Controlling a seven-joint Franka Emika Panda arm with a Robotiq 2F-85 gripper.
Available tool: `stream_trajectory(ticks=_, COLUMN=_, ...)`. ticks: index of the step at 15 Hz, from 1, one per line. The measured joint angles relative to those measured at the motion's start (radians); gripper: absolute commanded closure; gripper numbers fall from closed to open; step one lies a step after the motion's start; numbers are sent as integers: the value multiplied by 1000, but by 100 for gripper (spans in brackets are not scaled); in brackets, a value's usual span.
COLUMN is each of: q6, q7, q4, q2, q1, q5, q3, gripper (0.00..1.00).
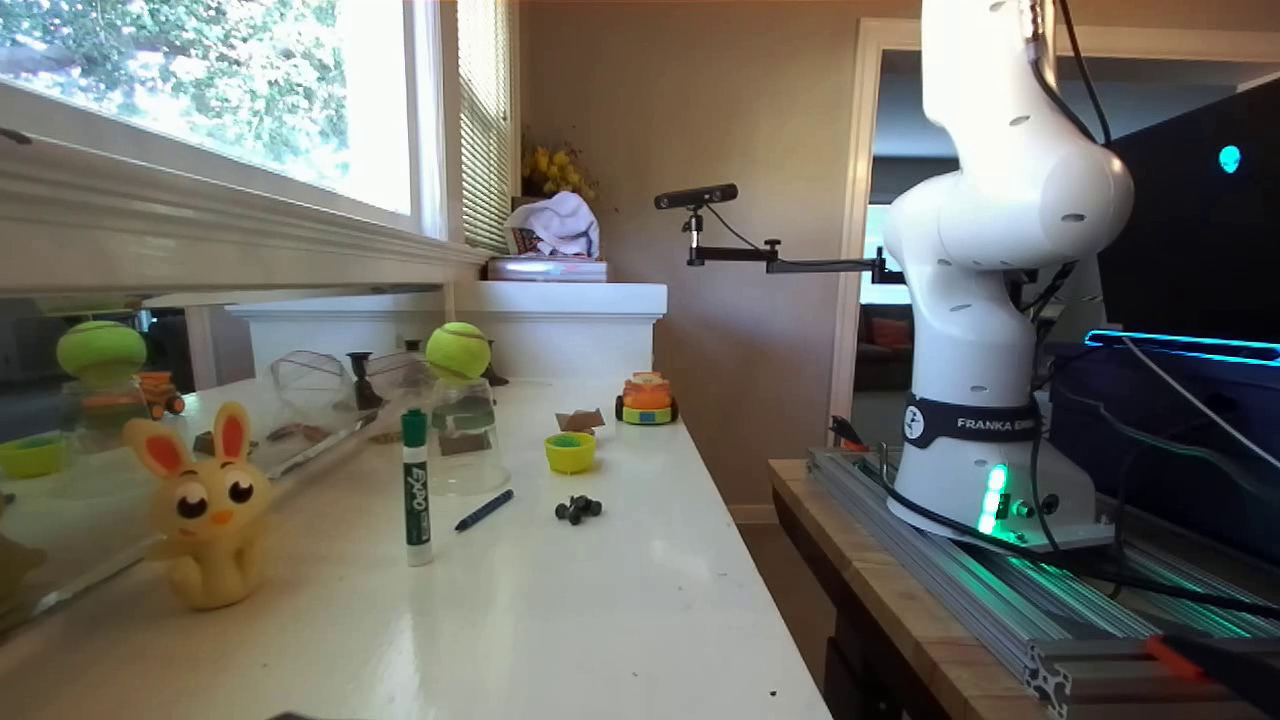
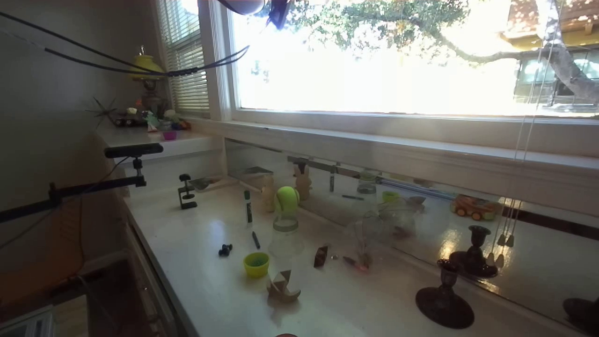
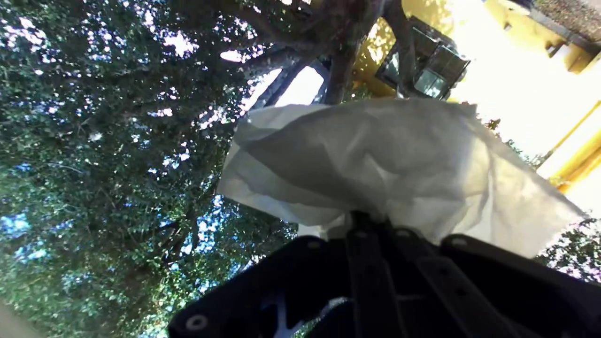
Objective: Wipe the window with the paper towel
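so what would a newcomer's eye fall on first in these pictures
Probably the crumpled white paper towel, pinched in the gripper at the center of the wrist view. Next, perhaps, the tennis ball perched on a clear container on the countertop, below the bright window in both exterior views. The yellow bunny figurine, at the lower left of an exterior view, may also draw a glance.

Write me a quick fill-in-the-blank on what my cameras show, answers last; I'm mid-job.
In the wrist view, the gripper holds a crumpled white ____.
In an exterior view, a tree shows through the large ____.
Resting on top of the clear container is a ____.
Of the marker and the pen, only the ____ stands upright.

Missing words: paper towel; window; tennis ball; marker.
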Motion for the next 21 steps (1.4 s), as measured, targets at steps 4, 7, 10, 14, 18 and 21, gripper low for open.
stream_trajectory(ticks=4, q6=-1, q7=-14, q4=-59, q2=-13, q1=1, q5=86, q3=1, gripper=99)
stream_trajectory(ticks=7, q6=-2, q7=-71, q4=-104, q2=-20, q1=4, q5=186, q3=6, gripper=99)
stream_trajectory(ticks=10, q6=-23, q7=-197, q4=-164, q2=-40, q1=11, q5=333, q3=21, gripper=99)
stream_trajectory(ticks=14, q6=-78, q7=-470, q4=-299, q2=-115, q1=22, q5=609, q3=60, gripper=99)
stream_trajectory(ticks=18, q6=-198, q7=-713, q4=-447, q2=-208, q1=60, q5=886, q3=97, gripper=99)
stream_trajectory(ticks=21, q6=-300, q7=-875, q4=-524, q2=-265, q1=88, q5=1095, q3=127, gripper=99)
